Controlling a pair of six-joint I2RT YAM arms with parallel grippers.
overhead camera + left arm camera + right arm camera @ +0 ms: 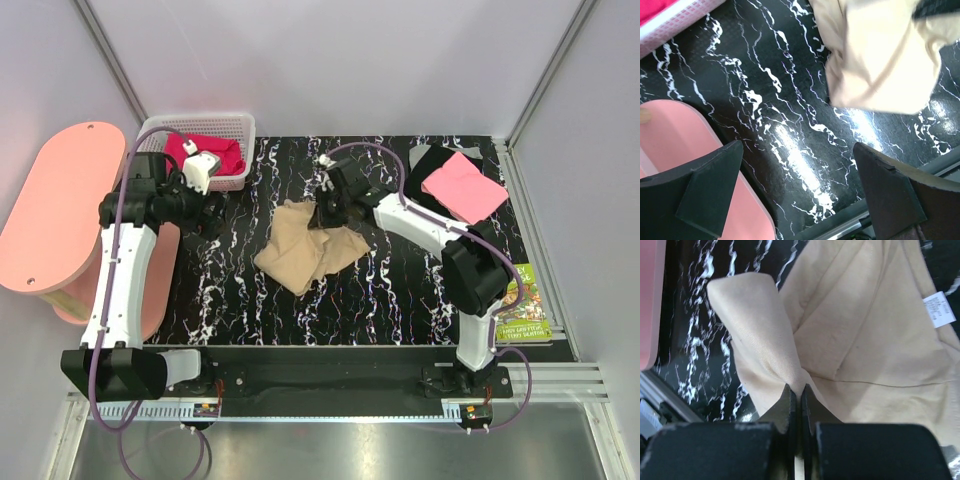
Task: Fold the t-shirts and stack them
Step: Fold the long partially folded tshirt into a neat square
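The tan-beige t-shirt (300, 252) lies crumpled in the middle of the black marbled table. My right gripper (328, 212) is shut on a pinched fold of the tan-beige t-shirt (850, 325) at its far edge and lifts it; a white label (939, 308) shows. My left gripper (205, 170) is open and empty, held above the table by the basket; its view shows the tan shirt (880, 55) ahead. The magenta-red t-shirt (205, 152) lies in the white basket (235, 125). The pink t-shirt (462, 186) lies folded on the black t-shirt (432, 158) at the far right.
A pink oval stool top (60, 215) stands left of the table and shows in the left wrist view (685, 135). A green paperback book (525, 305) lies at the table's right front edge. A metal rail (330, 375) runs along the near edge.
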